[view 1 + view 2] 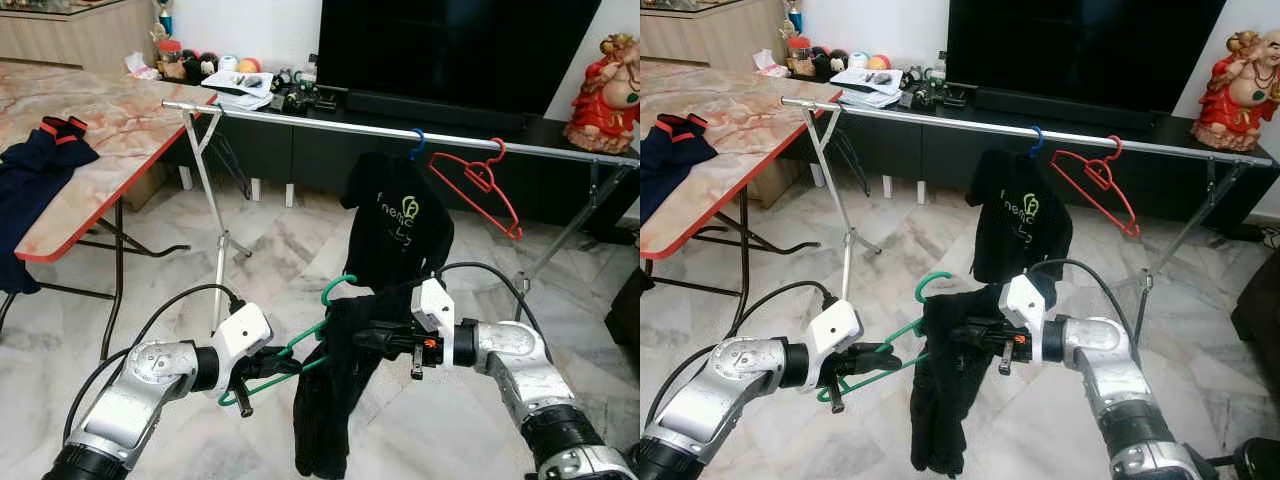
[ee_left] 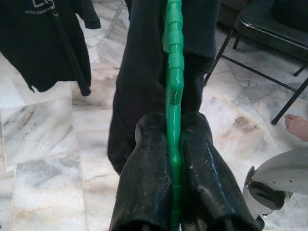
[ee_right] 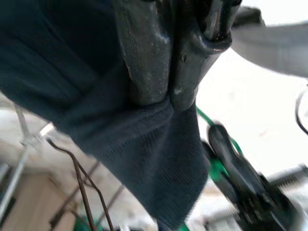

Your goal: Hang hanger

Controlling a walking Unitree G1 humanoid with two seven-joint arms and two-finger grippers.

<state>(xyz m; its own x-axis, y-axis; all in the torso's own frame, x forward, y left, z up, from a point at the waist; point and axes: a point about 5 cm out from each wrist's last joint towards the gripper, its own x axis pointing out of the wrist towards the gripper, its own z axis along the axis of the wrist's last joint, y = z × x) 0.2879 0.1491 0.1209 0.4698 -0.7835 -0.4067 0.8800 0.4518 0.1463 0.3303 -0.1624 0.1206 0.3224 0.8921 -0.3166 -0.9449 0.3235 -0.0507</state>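
Gripping the sloping upper arm of a green hanger point(image 1: 300, 350), the left gripper point(image 1: 272, 362) is holding it low in front of the robot, its two black fingers point(image 2: 149, 183) pressed shut on either side of the green plastic. A dark garment point(image 1: 330, 400) is draping over that hanger and hanging down toward the marble floor point(image 1: 270, 250). The right gripper point(image 1: 372, 338) is reaching in from the other side, and its fingers point(image 3: 149, 57) are pinching closed on a fold of the dark cloth (the wrist view is showing the knit bunched between the tips). The hanger's green hook point(image 1: 338, 286) is curling upward just above the garment, well below the silver rail point(image 1: 330, 122) of the clothes rack.

On that rail, a black T-shirt point(image 1: 395, 225) with a pale green logo is hanging from a blue hook point(image 1: 417, 143), and just beside it an empty red hanger point(image 1: 478, 185) is dangling at a tilt. A marble-topped table point(image 1: 110, 130) is standing to the robot's left with a navy garment point(image 1: 30, 165) lying on it. Behind the rack, a large dark television point(image 1: 450, 45) is sitting on a low cabinet, with a red figurine point(image 1: 605, 90) at its far end.
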